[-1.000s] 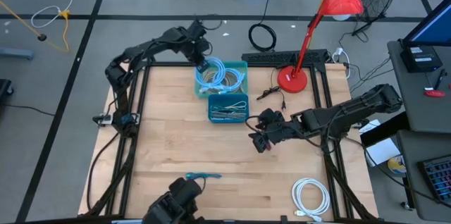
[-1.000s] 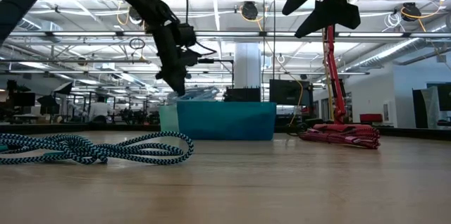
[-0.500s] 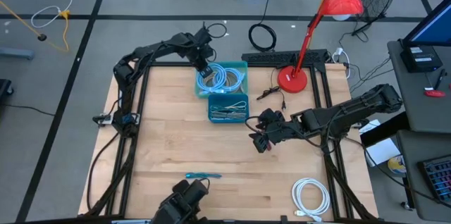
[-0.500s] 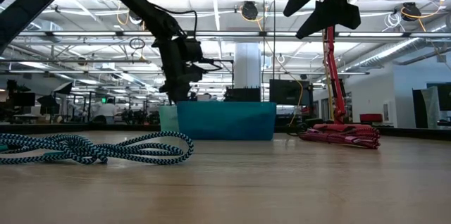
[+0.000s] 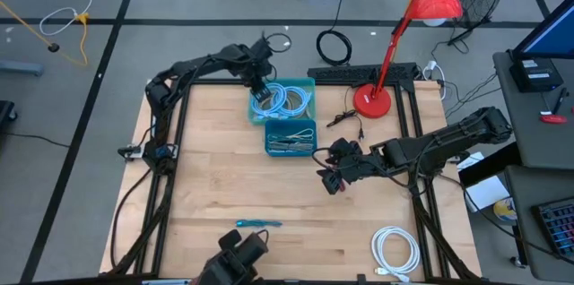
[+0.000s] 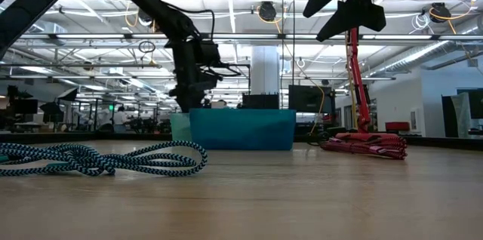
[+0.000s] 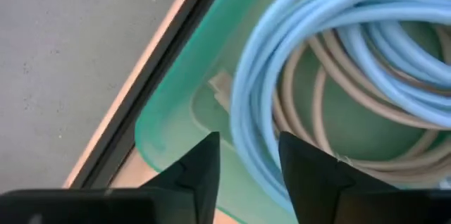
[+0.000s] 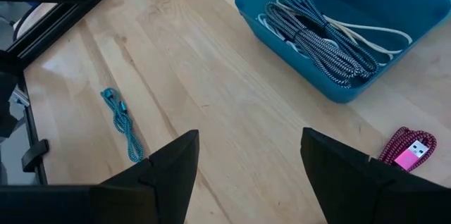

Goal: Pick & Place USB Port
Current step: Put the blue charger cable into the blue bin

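Observation:
A green bin [image 5: 303, 88] at the table's far edge holds a light-blue cable coil [image 5: 280, 99] over beige cable [image 7: 331, 122]. My left gripper [image 5: 261, 93] is open and reaches down into this bin's left corner. Its fingers [image 7: 204, 164] stand on either side of the coil's outer strands [image 7: 248, 122]. In the low view the bin wall [image 6: 179, 128] hides its tips. My right gripper [image 5: 328, 177] is open and hovers above mid-table, right of the blue bin [image 5: 290, 138]. A pink braided USB cable [image 8: 407, 151] lies on the table below it. My left gripper comes from above, pointing down into the green bin, with the light-blue coil's outer strands [image 7: 254, 146] running between its open fingers. Whether a finger touches the cable, I cannot tell. The coil lies on the bin's floor.
The blue bin [image 8: 331, 34] holds black-and-white braided cables. A teal cable [image 5: 258, 223] lies near the table's near edge and a white coil [image 5: 395, 249] at the near right corner. A red lamp [image 5: 370, 100] stands at the far right, with a small black cable [image 5: 345, 120] beside it.
My left gripper has moved down from above the green bin into its left corner, settling over the blue coil, and is still moving. The right arm has kept still.

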